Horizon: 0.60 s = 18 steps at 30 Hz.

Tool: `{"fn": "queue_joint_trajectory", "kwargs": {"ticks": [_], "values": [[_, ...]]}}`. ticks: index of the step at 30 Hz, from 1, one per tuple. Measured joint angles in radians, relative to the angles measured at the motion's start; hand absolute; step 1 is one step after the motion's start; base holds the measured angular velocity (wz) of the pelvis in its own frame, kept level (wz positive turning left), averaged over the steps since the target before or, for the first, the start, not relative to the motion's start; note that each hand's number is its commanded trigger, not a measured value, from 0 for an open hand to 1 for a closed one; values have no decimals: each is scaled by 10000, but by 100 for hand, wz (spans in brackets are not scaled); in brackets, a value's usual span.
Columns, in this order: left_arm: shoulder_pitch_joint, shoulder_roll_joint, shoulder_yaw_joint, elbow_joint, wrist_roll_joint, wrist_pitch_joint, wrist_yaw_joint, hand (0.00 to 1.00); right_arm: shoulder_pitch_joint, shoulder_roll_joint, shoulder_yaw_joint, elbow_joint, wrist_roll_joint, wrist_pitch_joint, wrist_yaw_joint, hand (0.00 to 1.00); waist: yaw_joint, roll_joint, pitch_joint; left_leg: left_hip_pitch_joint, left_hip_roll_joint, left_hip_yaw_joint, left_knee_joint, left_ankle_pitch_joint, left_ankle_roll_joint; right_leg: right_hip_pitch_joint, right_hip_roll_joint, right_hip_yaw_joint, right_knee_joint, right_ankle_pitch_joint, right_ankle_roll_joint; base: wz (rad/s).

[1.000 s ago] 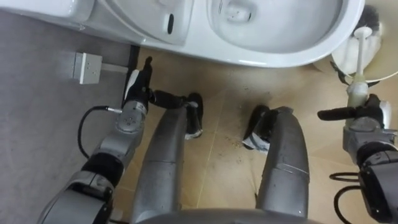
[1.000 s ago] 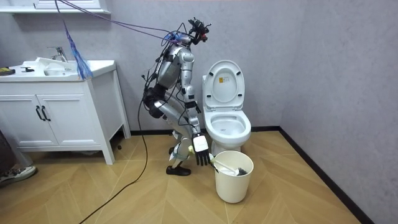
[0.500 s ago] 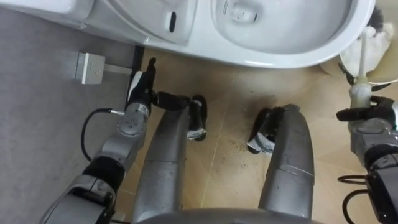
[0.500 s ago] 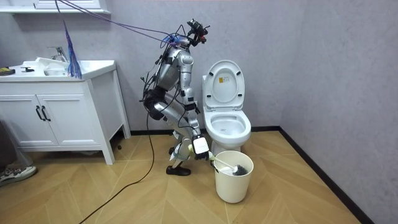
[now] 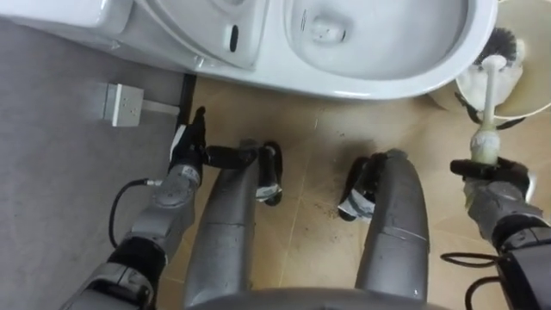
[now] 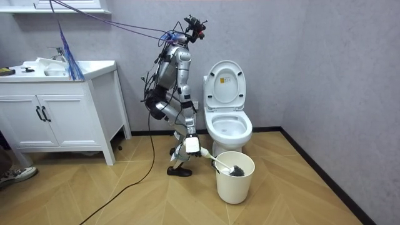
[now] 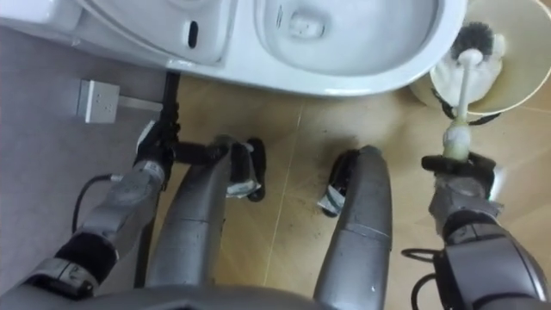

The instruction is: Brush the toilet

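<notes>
Left eye view is showing the right hand [image 5: 492, 175] at 4 o'clock, its fingers [image 5: 469, 165] clamping round the pale handle of the toilet brush [image 5: 487, 99]. The brush is pointing toward 12 o'clock, with its dark bristle head sitting inside the white bucket [image 5: 525, 90] at 2 o'clock. The bucket is standing just beside the rim of the toilet [image 5: 387, 82], whose bowl is lying at 12 o'clock. The left hand [image 5: 188, 148] is hanging at 9 o'clock near the wall, fingers straight and apart, holding nothing, just below a white wall socket [image 5: 120, 92]. Room view is showing the robot bending forward between a white vanity cabinet [image 6: 62, 119] at 9 o'clock and the toilet with its lid raised. Its right hand is reaching down to the brush handle at the bucket's rim, above the wood floor [image 6: 125, 200].
</notes>
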Motion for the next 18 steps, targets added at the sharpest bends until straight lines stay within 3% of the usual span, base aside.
{"fn": "queue_joint_trajectory", "kwargs": {"ticks": [7,9,10,12,18], "values": [[455,268,34,163,93,-6,221,0,381,208,-17,444,1377,95,281,100,-17,-36,-41,1921,144,15,-1495,176,-45,2056,325,-324,-1736,341,162,-6],[490,457,45,672,233,-65,206,0,523,217,-117,474,1634,114,414,100,-4,-105,-144,2692,136,17,-2173,298,-74,2856,441,-420,-2479,520,241,-2],[558,537,52,759,237,-83,205,0,556,225,-251,471,1679,112,460,100,5,-118,-149,2911,138,15,-2349,325,-80,3082,474,-447,-2684,569,256,-7],[1114,855,127,851,313,-196,209,0,814,245,-699,456,1860,109,471,100,-30,-204,-234,3827,96,15,-3005,424,-75,4049,537,-567,-3447,717,347,-2],[1969,990,916,2420,466,-283,217,0,1689,522,-1526,369,2452,93,450,100,-71,-354,-343,5946,11,-83,-4459,573,-43,6404,805,-797,-5356,1085,676,4]]}}
